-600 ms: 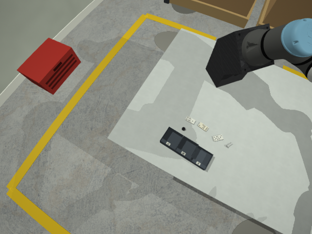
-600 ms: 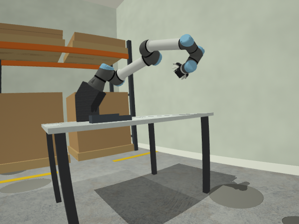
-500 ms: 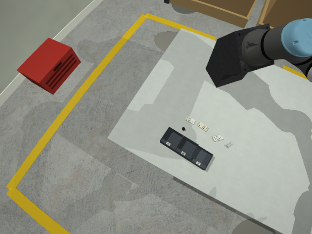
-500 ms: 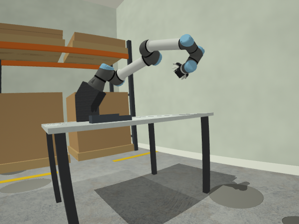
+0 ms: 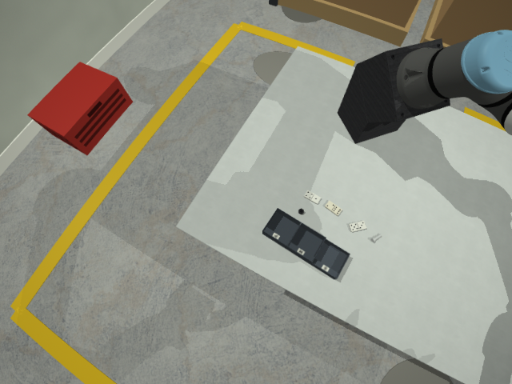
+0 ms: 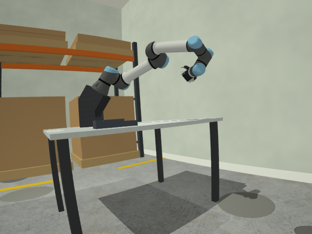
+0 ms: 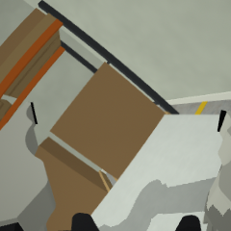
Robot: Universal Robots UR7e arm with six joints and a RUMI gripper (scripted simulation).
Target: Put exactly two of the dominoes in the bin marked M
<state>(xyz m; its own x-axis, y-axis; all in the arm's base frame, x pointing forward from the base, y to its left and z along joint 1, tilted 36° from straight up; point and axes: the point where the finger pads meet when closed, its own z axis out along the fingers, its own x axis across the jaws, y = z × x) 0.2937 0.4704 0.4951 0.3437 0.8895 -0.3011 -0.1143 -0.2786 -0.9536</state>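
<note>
Three dominoes lay in a row on the table, just beside the dark three-compartment bin row, on its side facing the arm's base. A small black object sat between bins and dominoes; a grey bolt lay past the last domino. The gripper hung high above the table, jaws wide, holding nothing.

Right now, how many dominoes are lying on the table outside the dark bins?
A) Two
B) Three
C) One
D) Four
B: the top view shows three white dominoes lying in a row on the table beside the dark bins, none inside them.
</note>
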